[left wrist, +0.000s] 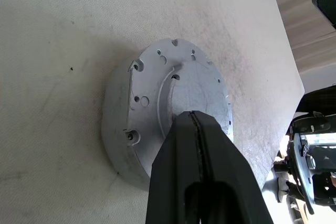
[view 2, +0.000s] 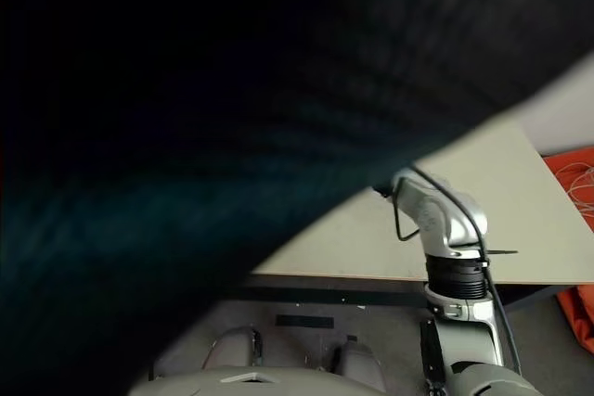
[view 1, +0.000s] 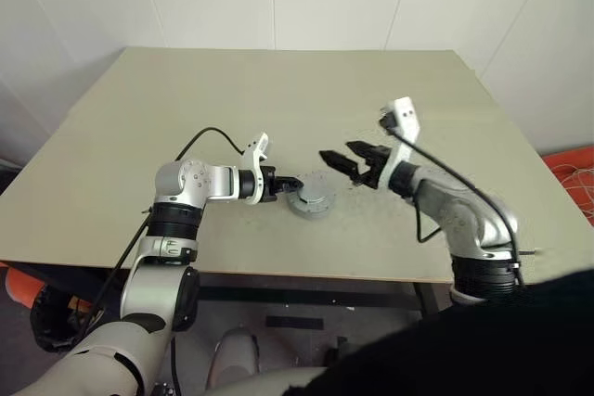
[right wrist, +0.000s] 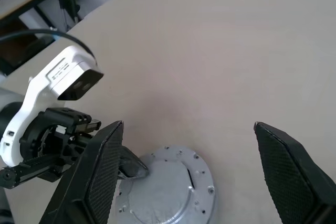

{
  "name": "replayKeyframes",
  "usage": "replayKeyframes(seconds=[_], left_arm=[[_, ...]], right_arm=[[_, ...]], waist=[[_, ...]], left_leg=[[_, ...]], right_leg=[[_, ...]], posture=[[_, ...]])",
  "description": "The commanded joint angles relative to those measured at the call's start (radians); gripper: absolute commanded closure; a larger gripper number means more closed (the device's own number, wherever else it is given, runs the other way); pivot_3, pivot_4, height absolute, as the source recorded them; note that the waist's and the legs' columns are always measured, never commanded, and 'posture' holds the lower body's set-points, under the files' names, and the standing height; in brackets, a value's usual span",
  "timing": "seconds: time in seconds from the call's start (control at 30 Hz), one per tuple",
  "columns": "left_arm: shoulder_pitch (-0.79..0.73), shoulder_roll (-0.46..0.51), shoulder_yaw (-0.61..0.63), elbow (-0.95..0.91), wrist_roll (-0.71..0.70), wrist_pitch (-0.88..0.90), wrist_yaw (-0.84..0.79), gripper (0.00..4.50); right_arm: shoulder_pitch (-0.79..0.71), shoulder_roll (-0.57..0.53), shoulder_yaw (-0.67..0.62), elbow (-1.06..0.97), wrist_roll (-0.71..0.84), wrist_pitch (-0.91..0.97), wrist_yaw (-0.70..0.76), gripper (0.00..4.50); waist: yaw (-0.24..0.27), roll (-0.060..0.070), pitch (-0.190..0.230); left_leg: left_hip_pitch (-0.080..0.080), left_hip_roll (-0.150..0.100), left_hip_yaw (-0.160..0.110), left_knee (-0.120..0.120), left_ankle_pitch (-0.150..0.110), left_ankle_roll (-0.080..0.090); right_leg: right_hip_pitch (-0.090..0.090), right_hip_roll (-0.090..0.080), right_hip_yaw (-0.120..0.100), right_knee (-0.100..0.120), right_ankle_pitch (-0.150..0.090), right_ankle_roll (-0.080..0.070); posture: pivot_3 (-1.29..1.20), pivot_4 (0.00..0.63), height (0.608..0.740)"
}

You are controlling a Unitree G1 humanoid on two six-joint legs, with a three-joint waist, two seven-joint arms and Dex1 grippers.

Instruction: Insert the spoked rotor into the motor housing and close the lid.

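A thick round silver part lies flat on the table in front of me, its top face the lid (view 1: 311, 199), smooth with small holes (left wrist: 157, 103). The motor housing is the thick body under the lid, and the spoked rotor is hidden. My left gripper (view 1: 292, 184) is shut, and its joined fingertips (left wrist: 192, 115) rest on the lid's top face near its middle. My right gripper (view 1: 338, 153) hangs open above and just right of the lid, pointing toward the left gripper. In the right wrist view its wide-spread fingers (right wrist: 107, 150) frame the lid (right wrist: 168, 187) and the left gripper's tip (right wrist: 134, 166) below.
The beige table (view 1: 278, 99) stretches bare behind and to both sides of the lid, with its front edge close to me. An orange object (view 1: 571, 169) lies on the floor past the table's right edge.
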Motion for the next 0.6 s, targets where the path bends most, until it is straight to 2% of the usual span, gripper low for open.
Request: replayKeyframes(seconds=[0.03, 0.27, 0.43, 0.6], left_arm=[[0.01, 0.003, -0.023, -0.009, 0.002, 0.005, -0.015, 4.5], [0.029, -0.001, -0.03, -0.06, -0.018, -0.024, -0.063, 4.5], [0.048, 0.004, -0.025, -0.09, -0.024, -0.025, -0.069, 4.5], [0.057, 0.009, -0.019, -0.113, -0.03, -0.017, -0.063, 4.5]], right_arm=[[-0.035, -0.027, -0.119, 0.015, 0.11, 0.187, -0.033, 0.04], [-0.087, 0.024, -0.294, 0.052, 0.198, 0.53, -0.108, 0.04], [-0.052, 0.08, -0.292, 0.052, 0.265, 0.549, -0.173, 0.04], [-0.018, 0.142, -0.274, 0.057, 0.239, 0.549, -0.218, 0.04]], waist=[[0.002, 0.0, 0.0], [0.005, 0.001, 0.0], [0.02, 0.002, 0.0], [0.024, 0.002, 0.0]], left_leg=[[0.0, 0.0, 0.0, 0.0, 0.0, 0.0], [0.0, 0.0, 0.0, 0.0, 0.0, 0.0], [0.0, 0.0, 0.0, 0.0, 0.0, 0.0], [-0.001, 0.0, 0.0, 0.0, 0.0, -0.001]], right_leg=[[0.0, 0.0, 0.0, 0.0, 0.0, 0.0], [0.0, 0.0, 0.0, 0.001, 0.0, 0.0], [-0.001, 0.0, 0.0, 0.001, 0.0, 0.0], [-0.002, 0.0, 0.0, 0.001, 0.0, 0.0]], posture=[[0.0, 0.0, 0.74], [0.0, 0.0, 0.74], [0.0, 0.0, 0.74], [0.0, 0.0, 0.74]])
